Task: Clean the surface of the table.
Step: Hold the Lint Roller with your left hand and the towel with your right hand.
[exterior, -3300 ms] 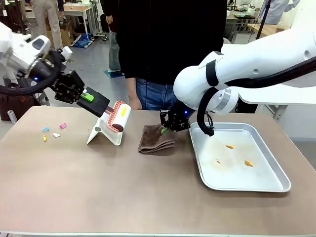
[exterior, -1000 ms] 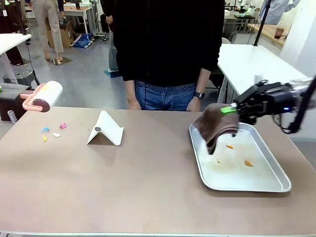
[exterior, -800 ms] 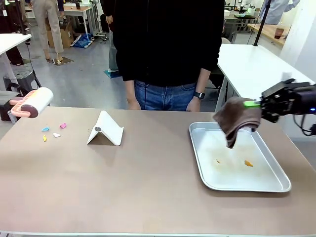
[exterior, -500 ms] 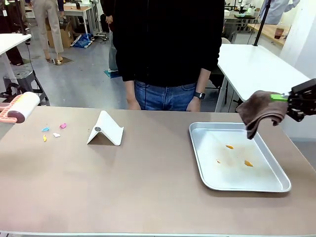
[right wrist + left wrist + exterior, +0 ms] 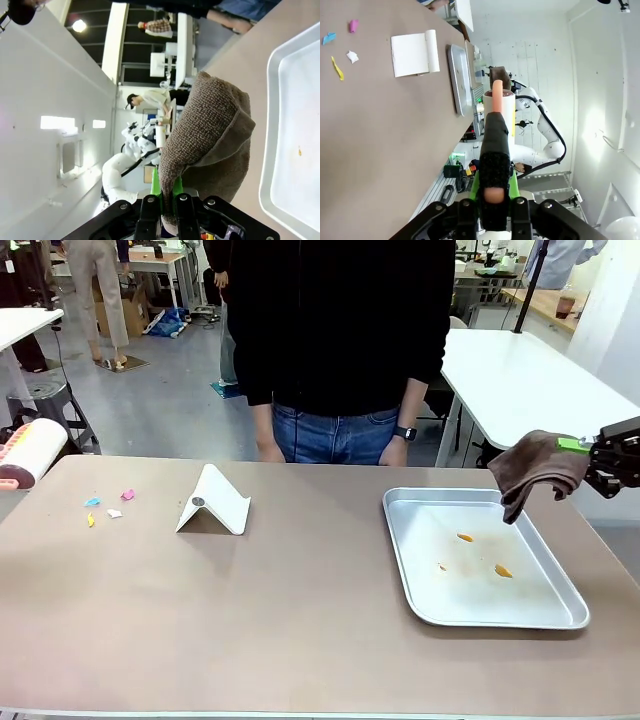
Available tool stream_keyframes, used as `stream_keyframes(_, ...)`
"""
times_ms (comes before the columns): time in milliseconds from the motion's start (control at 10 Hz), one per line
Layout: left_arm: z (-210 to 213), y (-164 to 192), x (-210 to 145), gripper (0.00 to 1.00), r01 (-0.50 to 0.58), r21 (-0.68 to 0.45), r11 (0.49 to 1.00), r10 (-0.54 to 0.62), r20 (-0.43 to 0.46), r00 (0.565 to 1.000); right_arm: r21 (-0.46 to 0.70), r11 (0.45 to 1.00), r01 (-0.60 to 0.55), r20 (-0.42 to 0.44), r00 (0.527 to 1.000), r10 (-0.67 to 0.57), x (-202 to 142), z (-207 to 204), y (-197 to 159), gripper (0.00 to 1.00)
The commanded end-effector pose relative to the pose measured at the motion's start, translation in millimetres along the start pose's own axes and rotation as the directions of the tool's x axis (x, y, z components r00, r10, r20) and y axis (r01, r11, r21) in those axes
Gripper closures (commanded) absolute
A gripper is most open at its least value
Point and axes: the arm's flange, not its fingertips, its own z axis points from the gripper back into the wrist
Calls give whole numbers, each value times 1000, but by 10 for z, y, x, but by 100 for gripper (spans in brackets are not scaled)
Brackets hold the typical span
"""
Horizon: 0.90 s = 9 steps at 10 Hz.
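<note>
Progress: the table (image 5: 300, 620) is not yet clean, by my reading. Coloured scraps (image 5: 105, 505) lie on its far-left part, left of the white stand (image 5: 215, 502).

The left gripper (image 5: 493, 200) is clamped on the lint roller (image 5: 30, 450), which is held off the table's left edge.

The right gripper (image 5: 166, 200) pinches the brown cloth (image 5: 535, 465), which hangs over the far-right corner of the metal tray (image 5: 560, 620). Orange bits (image 5: 503, 570) lie inside the tray.

Rolling and wiping both remain.

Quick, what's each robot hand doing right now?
Left gripper: shut on the lint roller.
Right gripper: shut on the brown cloth.
</note>
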Motion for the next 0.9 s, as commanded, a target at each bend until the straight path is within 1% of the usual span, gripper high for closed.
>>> stream_keyframes(0,35,-4,-24,77,28,-14,1000,-27,13,1000,6,1000,3,-23,1000,-3,-30,-13,20,91)
stream_keyframes(800,35,-4,-24,77,28,-14,1000,-27,13,1000,6,1000,3,-23,1000,-3,-30,-13,20,91)
